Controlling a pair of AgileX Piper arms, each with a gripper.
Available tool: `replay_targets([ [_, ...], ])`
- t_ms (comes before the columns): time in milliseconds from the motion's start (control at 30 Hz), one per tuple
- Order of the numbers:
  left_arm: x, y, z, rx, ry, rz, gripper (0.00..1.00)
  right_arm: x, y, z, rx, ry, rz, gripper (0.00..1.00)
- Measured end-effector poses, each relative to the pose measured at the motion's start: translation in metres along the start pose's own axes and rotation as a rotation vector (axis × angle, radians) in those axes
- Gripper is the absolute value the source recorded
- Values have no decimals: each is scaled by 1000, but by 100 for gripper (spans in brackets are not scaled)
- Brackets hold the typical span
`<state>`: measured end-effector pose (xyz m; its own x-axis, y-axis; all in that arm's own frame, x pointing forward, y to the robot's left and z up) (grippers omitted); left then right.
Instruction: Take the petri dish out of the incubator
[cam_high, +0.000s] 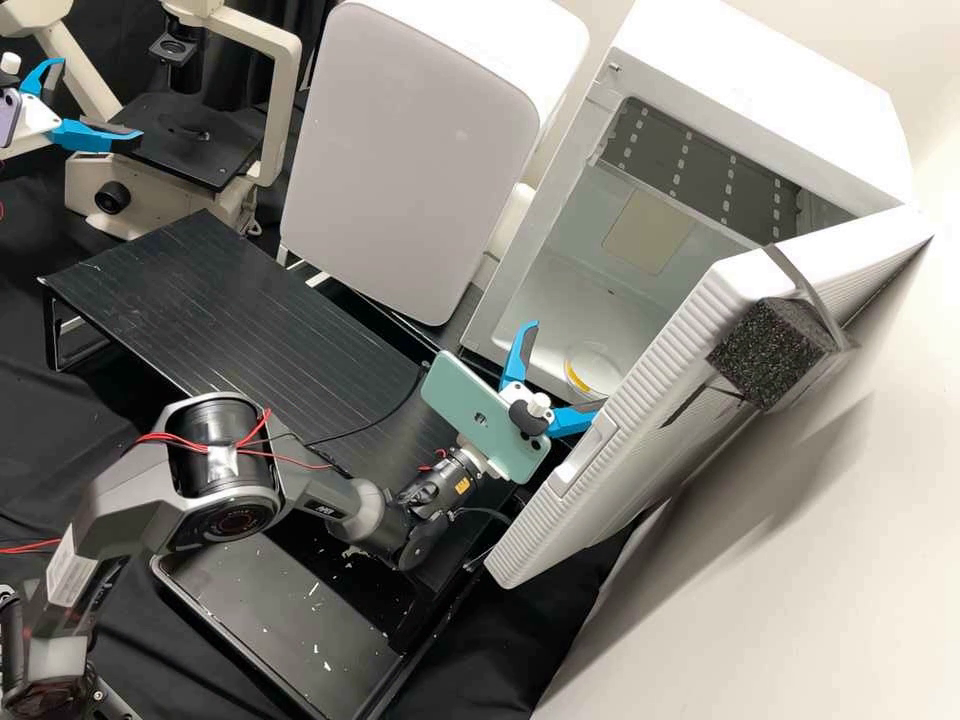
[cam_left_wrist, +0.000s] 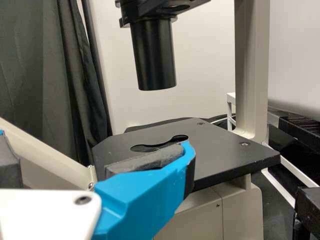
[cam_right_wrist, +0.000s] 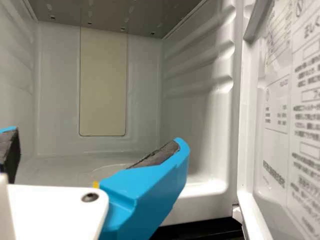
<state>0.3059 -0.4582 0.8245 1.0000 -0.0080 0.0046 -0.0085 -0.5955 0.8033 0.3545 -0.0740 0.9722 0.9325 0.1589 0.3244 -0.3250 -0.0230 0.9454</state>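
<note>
In the high view my right gripper (cam_high: 566, 366) stands open at the mouth of the white incubator (cam_high: 645, 45), its fingers pointing inward. Just beyond them, the clear petri dish (cam_high: 596, 366) with a yellow mark lies on the incubator floor near the front. The right wrist view has the right gripper (cam_right_wrist: 96, 137) open, with the faint rim of the petri dish (cam_right_wrist: 112, 166) partly hidden behind one finger. My left gripper (cam_high: 100, 101) is open beside the microscope (cam_high: 285, 50); in the left wrist view the left gripper (cam_left_wrist: 97, 150) is before the microscope stage (cam_left_wrist: 225, 152).
The incubator's opened door (cam_high: 640, 400) slants close along the right gripper's side. A closed white appliance (cam_high: 400, 150) stands left of the incubator. A black raised shelf (cam_high: 230, 310) and a black tray (cam_high: 270, 600) lie nearer the arm.
</note>
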Motion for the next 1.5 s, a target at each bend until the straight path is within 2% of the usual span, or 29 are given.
replay_targets([
  [67,0,0,0,0,0,0,100,1,-2,0,-10,-9,16,100],
  [200,0,0,0,0,0,0,100,3,-6,2,-3,-32,50,100],
  [400,0,0,0,0,0,0,100,3,-11,6,24,-43,38,100],
  [700,0,0,0,0,0,0,100,11,-21,7,34,-20,24,100],
  [833,0,0,0,0,0,0,100,19,-27,13,36,-36,5,100],
  [1100,0,0,0,0,0,0,100,33,-29,25,26,-83,-16,100],
  [1333,0,0,0,0,0,0,100,46,-28,32,16,-87,-17,100],
  [1500,0,0,0,0,0,0,100,54,-29,34,5,-91,-55,100],
])
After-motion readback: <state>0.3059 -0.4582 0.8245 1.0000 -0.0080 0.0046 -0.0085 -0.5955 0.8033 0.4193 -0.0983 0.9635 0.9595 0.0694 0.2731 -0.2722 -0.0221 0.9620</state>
